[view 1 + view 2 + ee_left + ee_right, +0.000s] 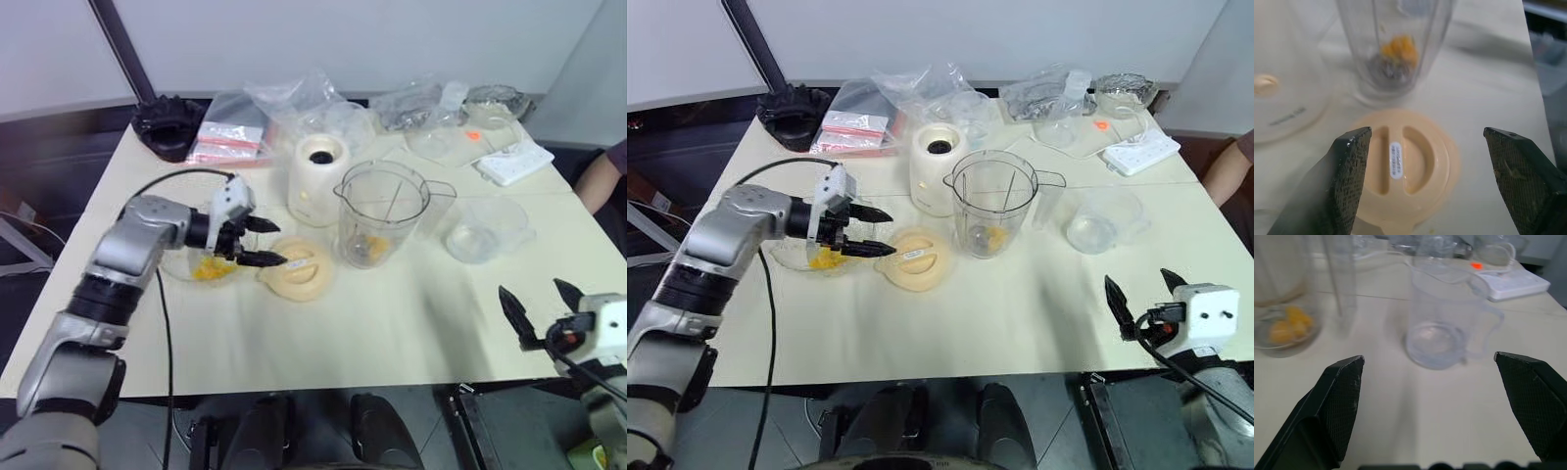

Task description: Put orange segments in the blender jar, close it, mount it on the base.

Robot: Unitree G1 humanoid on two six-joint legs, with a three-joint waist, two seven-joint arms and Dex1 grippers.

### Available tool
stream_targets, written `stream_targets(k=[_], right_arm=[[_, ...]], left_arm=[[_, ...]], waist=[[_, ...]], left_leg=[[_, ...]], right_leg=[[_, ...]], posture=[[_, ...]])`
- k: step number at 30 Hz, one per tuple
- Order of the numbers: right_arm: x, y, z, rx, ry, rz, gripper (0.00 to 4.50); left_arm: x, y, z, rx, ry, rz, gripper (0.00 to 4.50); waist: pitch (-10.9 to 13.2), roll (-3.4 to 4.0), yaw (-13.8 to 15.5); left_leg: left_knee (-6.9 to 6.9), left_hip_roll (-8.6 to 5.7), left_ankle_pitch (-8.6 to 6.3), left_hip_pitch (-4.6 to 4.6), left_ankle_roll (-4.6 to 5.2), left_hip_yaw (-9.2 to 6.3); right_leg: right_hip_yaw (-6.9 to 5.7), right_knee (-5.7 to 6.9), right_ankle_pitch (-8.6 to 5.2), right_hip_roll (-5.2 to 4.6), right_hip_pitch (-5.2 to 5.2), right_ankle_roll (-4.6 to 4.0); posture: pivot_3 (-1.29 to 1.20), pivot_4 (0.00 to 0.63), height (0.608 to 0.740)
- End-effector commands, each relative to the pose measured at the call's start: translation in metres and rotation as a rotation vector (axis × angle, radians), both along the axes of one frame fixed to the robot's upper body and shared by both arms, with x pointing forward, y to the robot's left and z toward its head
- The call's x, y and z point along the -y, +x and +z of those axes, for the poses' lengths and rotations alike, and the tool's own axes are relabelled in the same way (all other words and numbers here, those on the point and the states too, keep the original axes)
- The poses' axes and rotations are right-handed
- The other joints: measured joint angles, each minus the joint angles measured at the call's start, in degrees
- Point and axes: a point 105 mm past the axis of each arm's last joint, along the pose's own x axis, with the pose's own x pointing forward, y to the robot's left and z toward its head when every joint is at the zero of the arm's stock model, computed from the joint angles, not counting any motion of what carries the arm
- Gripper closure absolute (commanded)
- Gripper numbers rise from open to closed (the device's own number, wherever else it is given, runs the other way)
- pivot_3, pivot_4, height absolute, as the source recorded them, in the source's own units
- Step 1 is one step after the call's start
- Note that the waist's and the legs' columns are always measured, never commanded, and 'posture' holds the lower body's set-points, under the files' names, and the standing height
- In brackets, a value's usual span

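Bright, even light, soft shadows; wrist views blurred beyond fingers.

Person's arm (600, 176) cut off at right edge; bowl (186, 266) partly behind left gripper (263, 242).

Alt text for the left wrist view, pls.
The open left gripper hangs over the pale-orange lid lying on the table. Beyond the lid stands the blender jar with orange segments at its bottom, the base beside it.
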Motion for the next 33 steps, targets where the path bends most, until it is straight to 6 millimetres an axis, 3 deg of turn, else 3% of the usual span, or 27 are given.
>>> stream_targets(k=[1,7,14,22,26,30,31,33], right_arm=[[-0.026,-0.009,0.015,-0.034,0.002,0.171,0.04],[-0.048,0.001,0.041,0.001,-0.029,0.303,0.04],[-0.076,0.013,0.052,0.003,-0.045,0.425,0.04],[-0.081,0.029,0.058,0.038,-0.072,0.422,0.04],[-0.084,0.033,0.061,0.049,-0.081,0.419,0.0],[-0.085,0.036,0.06,0.047,-0.085,0.419,0.0],[-0.085,0.037,0.059,0.043,-0.089,0.419,0.0],[-0.086,0.04,0.058,0.04,-0.089,0.42,0.0]], left_arm=[[0.01,0.01,-0.008,0.074,0.098,-0.072,0.67],[0.026,0.027,-0.028,0.094,0.171,-0.094,0.67],[0.042,0.041,-0.041,0.06,0.258,-0.07,0.67],[0.058,0.037,-0.058,0.016,0.322,-0.118,0.67],[0.055,0.034,-0.071,-0.004,0.393,-0.121,1.9],[0.055,0.034,-0.073,-0.002,0.39,-0.116,4.06],[0.057,0.035,-0.071,0.002,0.38,-0.114,4.28],[0.059,0.037,-0.064,0.023,0.36,-0.109,4.28]], waist=[[0.01,-0.01,0.45],[0.04,-0.12,0.27],[0.05,-0.36,0.19],[0.09,-0.45,0.25],[0.08,-0.45,0.25],[0.04,-0.48,0.26],[0.04,-0.48,0.24],[0.04,-0.48,0.23]], left_leg=[[0.0,0.02,0.0,-0.02,0.0,-0.03],[0.16,0.0,0.0,-0.13,0.0,-0.04],[0.26,0.01,0.0,-0.13,0.0,-0.01],[0.3,0.0,-0.03,-0.16,0.05,-0.02],[0.31,0.0,-0.03,-0.15,0.05,-0.01],[0.32,0.0,-0.03,-0.09,0.05,-0.02],[0.32,0.0,-0.03,-0.09,0.05,-0.02],[0.32,0.0,-0.03,-0.08,0.05,-0.02]], right_leg=[[-0.06,0.0,-0.02,0.0,0.0,-0.03],[-0.17,-0.27,-0.1,-0.1,0.12,-0.19],[-0.16,-0.28,0.01,-0.11,0.14,-0.02],[-0.17,-0.27,0.03,-0.11,0.16,0.03],[-0.17,-0.27,0.04,-0.11,0.16,0.03],[-0.17,-0.26,0.04,-0.11,0.22,0.03],[-0.17,-0.26,0.04,-0.11,0.23,0.03],[-0.16,-0.26,0.04,-0.12,0.23,0.03]], posture=[[0.0,0.15,0.74],[0.0,0.15,0.74],[0.0,0.15,0.74],[0.0,0.15,0.74],[0.0,0.15,0.74],[0.0,0.15,0.74],[0.0,0.15,0.74],[0.0,0.15,0.74]])
